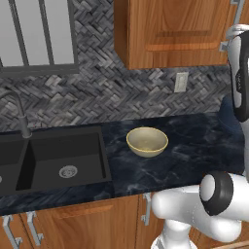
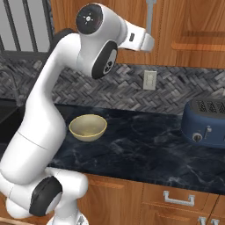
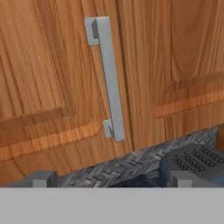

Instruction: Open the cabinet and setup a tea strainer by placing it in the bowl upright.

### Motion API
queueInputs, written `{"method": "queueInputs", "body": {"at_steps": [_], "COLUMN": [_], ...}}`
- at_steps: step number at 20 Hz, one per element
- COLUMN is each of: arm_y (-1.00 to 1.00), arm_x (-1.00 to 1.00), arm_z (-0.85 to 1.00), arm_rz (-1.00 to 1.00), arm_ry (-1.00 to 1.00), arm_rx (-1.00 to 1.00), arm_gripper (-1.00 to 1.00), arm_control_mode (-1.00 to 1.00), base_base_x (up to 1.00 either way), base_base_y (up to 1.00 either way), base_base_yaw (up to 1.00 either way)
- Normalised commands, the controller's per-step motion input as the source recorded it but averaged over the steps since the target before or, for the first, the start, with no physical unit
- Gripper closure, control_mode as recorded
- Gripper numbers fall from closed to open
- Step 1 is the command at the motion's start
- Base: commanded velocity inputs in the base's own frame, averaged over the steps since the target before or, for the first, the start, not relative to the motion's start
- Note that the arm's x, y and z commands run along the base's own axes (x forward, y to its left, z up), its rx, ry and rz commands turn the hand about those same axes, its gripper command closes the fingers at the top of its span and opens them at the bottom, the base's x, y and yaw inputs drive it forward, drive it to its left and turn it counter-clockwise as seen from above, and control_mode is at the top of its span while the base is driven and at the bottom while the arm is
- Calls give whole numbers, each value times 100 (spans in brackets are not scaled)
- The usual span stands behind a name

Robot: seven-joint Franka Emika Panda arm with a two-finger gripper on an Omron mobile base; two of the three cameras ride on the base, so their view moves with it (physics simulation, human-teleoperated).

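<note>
The claw (image 3: 112, 178) is raised before the closed cabinet (image 3: 52, 78), its tips spread apart and empty, aimed at the handle (image 3: 108, 78) for a pull. The bowl (image 1: 147, 141) waits on the counter (image 1: 194, 146); the strainer is presumably kept inside.

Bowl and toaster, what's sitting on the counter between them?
Nothing: in the right base view, bare dark counter runs from the bowl to the toaster.

Dark marble table (image 1: 194, 146). Black sink (image 1: 63, 160) at its left end, tap (image 1: 19, 114) behind it. Blue toaster (image 2: 205, 122) at right against grey herringbone backsplash (image 1: 112, 92); outlet (image 2: 150, 80) on wall. Window (image 1: 36, 36) above sink. Lower cabinets (image 2: 176, 200) below
</note>
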Motion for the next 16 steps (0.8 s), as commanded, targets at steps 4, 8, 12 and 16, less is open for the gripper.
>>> {"method": "queueInputs", "body": {"at_steps": [4,8,12,16], "arm_y": [-12,-8,-9,-1], "arm_x": [26,2,16,26], "arm_z": [0,0,-3,0], "arm_rz": [3,0,0,0], "arm_ry": [0,0,2,0], "arm_rx": [1,0,0,0], "arm_gripper": [-100,-100,-100,-100], "arm_control_mode": [-100,-100,-100,-100], "base_base_x": [0,0,0,0], "base_base_y": [0,0,0,0], "base_base_yaw": [0,0,0,0]}}
